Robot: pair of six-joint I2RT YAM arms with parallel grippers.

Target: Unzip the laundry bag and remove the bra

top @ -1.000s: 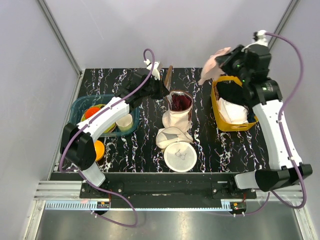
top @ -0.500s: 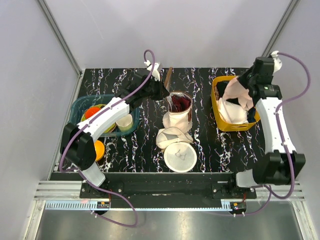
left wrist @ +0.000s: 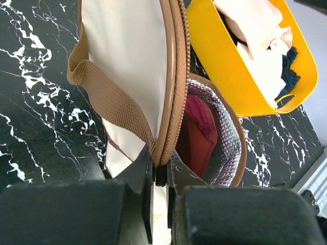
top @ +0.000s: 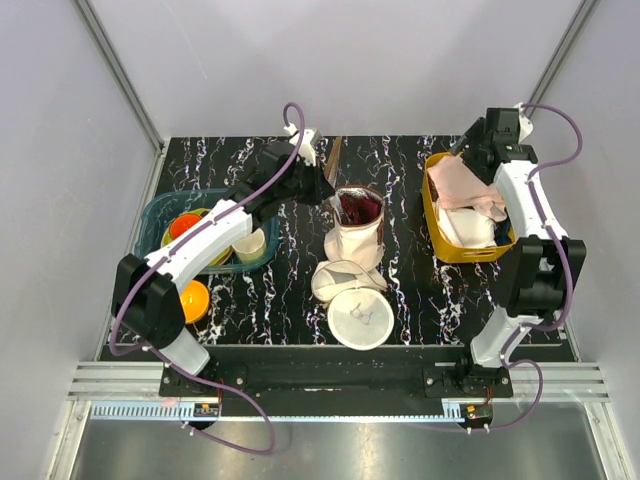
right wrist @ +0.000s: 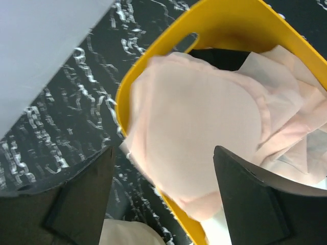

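The pale pink bra is seen in the yellow tub, spilling over one rim, between the spread fingers of the right gripper. It is judged light, limp and easily snagged, and is best pinched at a cup edge or band. The opened laundry bag is pinched at its brown zipper rim by the left gripper.

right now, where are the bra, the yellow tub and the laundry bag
bra [right wrist: 194, 132], right wrist view, middle of the pale pink cup
yellow tub [left wrist: 219, 71], left wrist view, bare yellow wall
laundry bag [left wrist: 122, 46], left wrist view, cream panel beside the brown zipper band
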